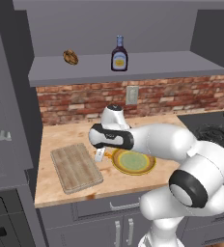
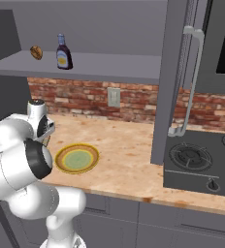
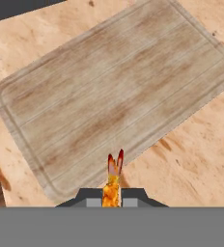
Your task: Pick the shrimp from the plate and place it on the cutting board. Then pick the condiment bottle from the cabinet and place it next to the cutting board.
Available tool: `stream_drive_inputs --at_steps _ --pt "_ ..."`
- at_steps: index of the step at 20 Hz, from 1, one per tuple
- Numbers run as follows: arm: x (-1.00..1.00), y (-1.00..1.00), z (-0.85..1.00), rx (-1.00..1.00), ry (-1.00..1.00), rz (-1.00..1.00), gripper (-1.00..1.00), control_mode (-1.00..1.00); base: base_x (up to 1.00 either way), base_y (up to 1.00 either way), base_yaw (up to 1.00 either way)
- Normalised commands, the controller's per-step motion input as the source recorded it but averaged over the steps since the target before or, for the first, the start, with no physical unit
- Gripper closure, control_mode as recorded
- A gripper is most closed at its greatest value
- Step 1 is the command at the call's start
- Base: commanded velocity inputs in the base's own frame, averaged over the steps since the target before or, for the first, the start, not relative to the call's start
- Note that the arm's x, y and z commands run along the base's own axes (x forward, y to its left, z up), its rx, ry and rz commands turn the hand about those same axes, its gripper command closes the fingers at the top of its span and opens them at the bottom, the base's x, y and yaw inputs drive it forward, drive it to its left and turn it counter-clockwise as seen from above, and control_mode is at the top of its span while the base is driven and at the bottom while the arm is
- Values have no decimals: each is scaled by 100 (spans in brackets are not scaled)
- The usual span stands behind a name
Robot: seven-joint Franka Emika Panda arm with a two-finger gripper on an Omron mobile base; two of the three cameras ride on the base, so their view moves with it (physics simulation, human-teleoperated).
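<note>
Gripper point(image 3: 112, 197) clamped on the shrimp point(image 3: 113, 179), orange tail poking out past the fingertips, cutting board point(image 3: 114, 91) just ahead and below, plate point(image 1: 133, 161) behind the hand, condiment bottle point(image 1: 119, 54) on the cabinet point(image 1: 128, 67) above

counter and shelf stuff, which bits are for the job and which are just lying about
For the job: shrimp in the shut claw, board, plate, bottle, cabinet.
Lying about: brown lump, stove, wall socket.
</note>
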Motion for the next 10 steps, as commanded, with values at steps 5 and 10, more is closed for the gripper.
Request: stream_drive_inputs --at_steps 5,10 --pt "-2 38 1 0 0 0 100 -100 0 0 0" --pt "0 35 -6 0 0 0 100 -100 0 0 0"
